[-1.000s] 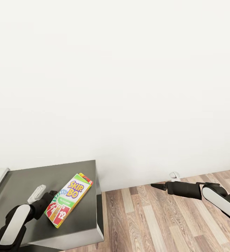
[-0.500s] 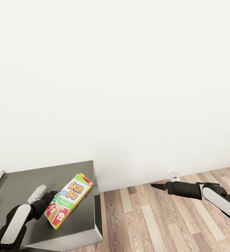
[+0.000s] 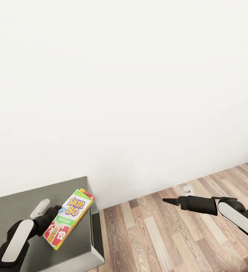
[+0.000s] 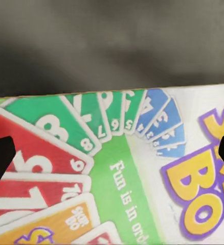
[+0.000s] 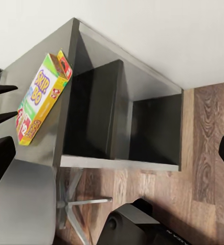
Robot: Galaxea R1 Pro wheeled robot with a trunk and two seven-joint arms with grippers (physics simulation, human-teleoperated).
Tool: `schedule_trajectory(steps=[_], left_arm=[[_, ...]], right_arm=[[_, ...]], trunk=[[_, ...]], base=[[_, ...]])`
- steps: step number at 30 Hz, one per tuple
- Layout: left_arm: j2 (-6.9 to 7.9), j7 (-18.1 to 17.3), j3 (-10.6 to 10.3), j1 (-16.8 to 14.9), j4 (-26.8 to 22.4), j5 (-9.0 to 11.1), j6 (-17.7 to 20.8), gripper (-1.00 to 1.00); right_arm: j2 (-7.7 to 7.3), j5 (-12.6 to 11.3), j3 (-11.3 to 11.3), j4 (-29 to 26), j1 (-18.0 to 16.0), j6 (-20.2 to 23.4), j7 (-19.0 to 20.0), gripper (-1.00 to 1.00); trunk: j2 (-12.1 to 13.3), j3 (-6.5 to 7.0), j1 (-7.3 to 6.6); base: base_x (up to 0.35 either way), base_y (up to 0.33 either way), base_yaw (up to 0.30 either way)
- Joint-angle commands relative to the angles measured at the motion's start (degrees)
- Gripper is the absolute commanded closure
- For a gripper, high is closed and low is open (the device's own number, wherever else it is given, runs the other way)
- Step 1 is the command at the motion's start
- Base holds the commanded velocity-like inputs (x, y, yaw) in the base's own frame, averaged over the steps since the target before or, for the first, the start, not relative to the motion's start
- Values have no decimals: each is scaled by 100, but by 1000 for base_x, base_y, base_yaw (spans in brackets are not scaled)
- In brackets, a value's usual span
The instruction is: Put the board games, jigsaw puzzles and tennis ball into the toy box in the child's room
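Rainbow-fanned, red-carded SKIP-BO box (image 3: 68,218) with purple-edged yellow lettering; dark-grey cabinet top (image 3: 18,204); brown wood-plank floor (image 3: 169,241); white wall (image 3: 124,83).

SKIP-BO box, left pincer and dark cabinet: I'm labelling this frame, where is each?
SKIP-BO box (image 3: 69,217): head view, printed lid.
Left pincer (image 3: 59,210): head view, fingertips at box edge.
Dark cabinet (image 3: 22,202): head view, top under the box.

A room in a home — rendered in simulation, by the flat, even light. A plain white wall (image 3: 124,83) takes up most of the head view and meets a wood-plank floor (image 3: 169,238) laid in mixed brown tones. In the corner stands a dark-grey cabinet (image 5: 127,117) with open compartments below its top surface. A colourful SKIP-BO game box (image 3: 68,218) over that surface suggests a lived-in, child's space — so does the star-shaped chair base (image 5: 79,206) on the floor beside the cabinet.
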Motion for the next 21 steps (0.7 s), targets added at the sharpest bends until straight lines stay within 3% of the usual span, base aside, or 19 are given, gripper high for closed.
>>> schedule_trajectory(steps=[1, 8, 21], left_arm=[[-4, 37, -3, 0, 91, 206, -28, -100], [-4, 36, -1, -1, 94, 205, -29, -100], [1, 45, 4, -2, 95, 203, -34, -100]], right_arm=[[-6, -40, 19, 1, -13, 16, -2, -100], [-8, -40, 19, 1, -13, 16, -1, -100], [-6, -40, 19, 1, -13, 15, -3, -100]], trunk=[[-10, -12, 6], [-10, -12, 6], [-10, -12, 6]], base=[[0, 0, -263], [0, 0, -150], [0, 0, -31]])
